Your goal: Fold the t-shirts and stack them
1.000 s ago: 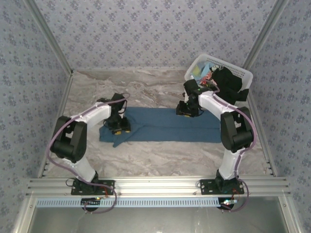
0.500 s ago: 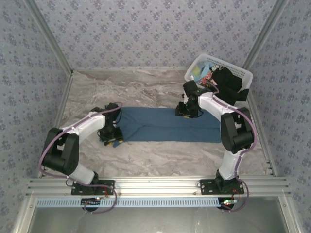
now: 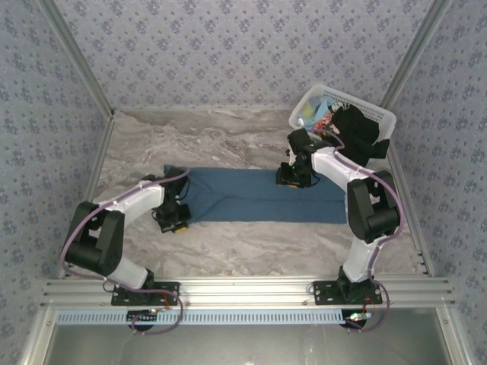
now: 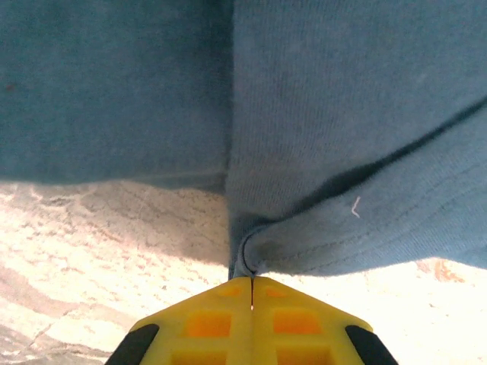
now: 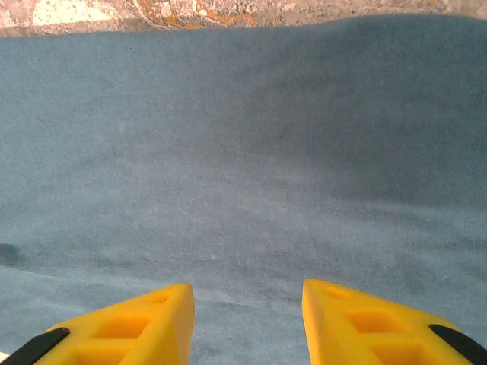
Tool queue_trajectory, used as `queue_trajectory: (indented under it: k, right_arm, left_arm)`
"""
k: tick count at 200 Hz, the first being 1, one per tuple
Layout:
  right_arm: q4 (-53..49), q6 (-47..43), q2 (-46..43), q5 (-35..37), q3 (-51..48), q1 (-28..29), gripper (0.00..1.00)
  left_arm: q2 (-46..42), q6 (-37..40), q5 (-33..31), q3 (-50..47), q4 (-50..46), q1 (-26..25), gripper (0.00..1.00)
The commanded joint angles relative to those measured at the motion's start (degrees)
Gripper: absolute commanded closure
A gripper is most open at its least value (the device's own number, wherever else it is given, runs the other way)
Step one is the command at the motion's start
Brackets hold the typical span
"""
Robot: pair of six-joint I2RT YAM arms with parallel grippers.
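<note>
**Top external view: my left gripper (image 3: 176,222) clamped on the left end of the blue t-shirt (image 3: 259,196)**

Everything here I place against that blue t-shirt, which lies flat on the marble-patterned table (image 3: 228,247) with its long axis running left to right.

At the shirt's near-left corner my left gripper (image 4: 252,280) is down at cloth level. On the left wrist camera my yellow fingers are pressed tight together, with a small fold of the blue t-shirt (image 4: 342,152) pinched at their tips. The body of the shirt stretches away from those fingertips, so I judge the coming fold must carry this end along the long axis, towards the right. My left arm is the nearer one for that.

Right of the shirt's middle, at its far edge, sits my right gripper (image 3: 293,176). On the right wrist camera its fingers (image 5: 247,293) stand apart above smooth blue cloth (image 5: 251,152), grasping nothing. I cannot tell whether the tips touch the cloth.

Beyond the shirt's far-right corner is the white lattice basket (image 3: 384,118). A black t-shirt (image 3: 358,133) is draped over its rim, with lighter, multicoloured cloth (image 3: 319,112) inside.

I can read no brand, label or writing on any cloth or finger.
</note>
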Motion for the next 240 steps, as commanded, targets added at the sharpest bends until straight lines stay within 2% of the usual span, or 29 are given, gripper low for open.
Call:
queue_trajectory:
  k: [1, 71, 119, 152, 203, 240]
  right_arm:
    - [0.3, 1.0, -2.2, -0.6, -0.9, 0.2, 0.56]
    - [0.4, 0.7, -2.4, -0.7, -1.2, 0.1, 0.57]
    - [0.7, 0.4, -2.3, -0.8, -1.5, 0.1, 0.57]
    - [1.0, 0.5, -2.3, -0.9, -1.9, 0.1, 0.57]
    - [1.0, 0.4, -1.8, -1.0, -1.8, 0.1, 0.57]
    - [0.9, 0.3, -1.4, -0.9, -1.8, 0.1, 0.57]
  left_arm:
    - [-5.7, -3.3, 2.3, 0.0, -2.7, 0.1, 1.00]
    - [-12.7, -9.5, 9.3, 0.1, -4.8, -2.0, 1.00]
    - [-15.8, -13.3, 9.3, 2.3, -7.5, -5.7, 1.00]
    - [-18.3, -14.9, 8.1, 2.1, -9.4, -6.3, 1.00]
    - [-16.3, -15.9, 10.1, 0.2, -5.6, -7.1, 1.00]
    - [-14.4, -13.1, 13.2, -4.0, -4.1, -7.2, 1.00]
